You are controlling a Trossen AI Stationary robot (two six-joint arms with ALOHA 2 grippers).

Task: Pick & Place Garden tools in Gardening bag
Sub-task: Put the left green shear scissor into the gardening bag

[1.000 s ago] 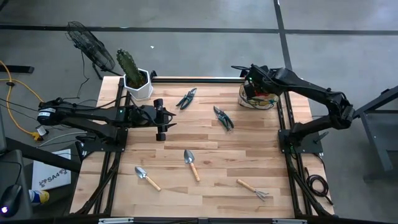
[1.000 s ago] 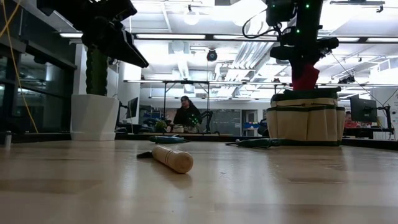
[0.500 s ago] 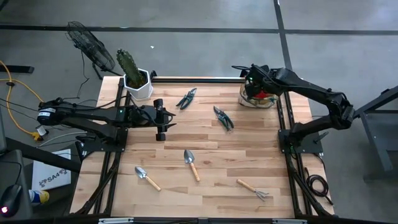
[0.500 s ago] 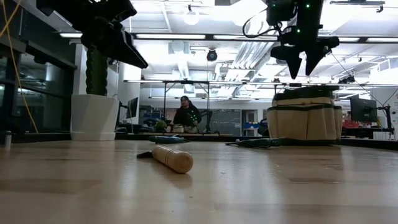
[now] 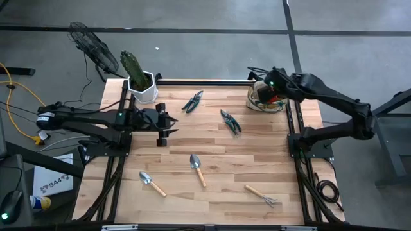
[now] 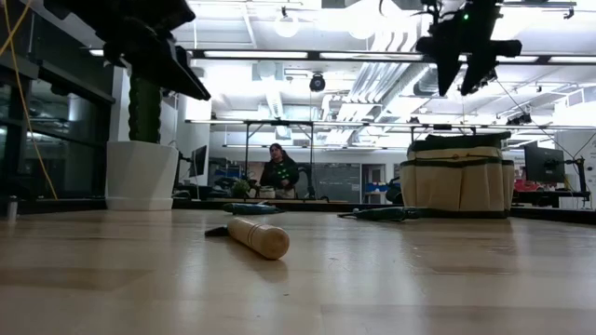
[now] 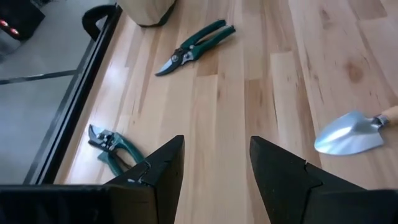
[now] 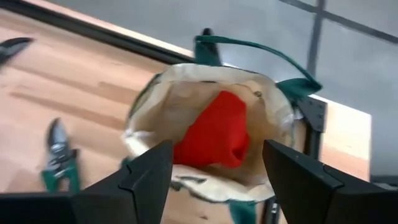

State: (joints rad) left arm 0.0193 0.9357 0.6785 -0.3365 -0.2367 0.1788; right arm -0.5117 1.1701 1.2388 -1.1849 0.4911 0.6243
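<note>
The tan gardening bag with green trim stands at the table's far right corner. A red glove-like piece lies inside it. My right gripper hangs open above the bag, fingers pointing down, touching nothing. Two dark pruners lie flat on the far half of the table. Two trowels and a rake lie flat on the near half. My left gripper stands open over the table's left side, above the wood, holding nothing.
A white pot with a cactus stands at the far left corner, with a fan behind it. Black frame rails run along the table's left and right edges. Bare wood lies between the tools in the middle of the table.
My right gripper has opened and let go of the red piece, which has dropped into the bag. The gripper has then risen and drawn back toward the table's right edge, still open above the bag.
</note>
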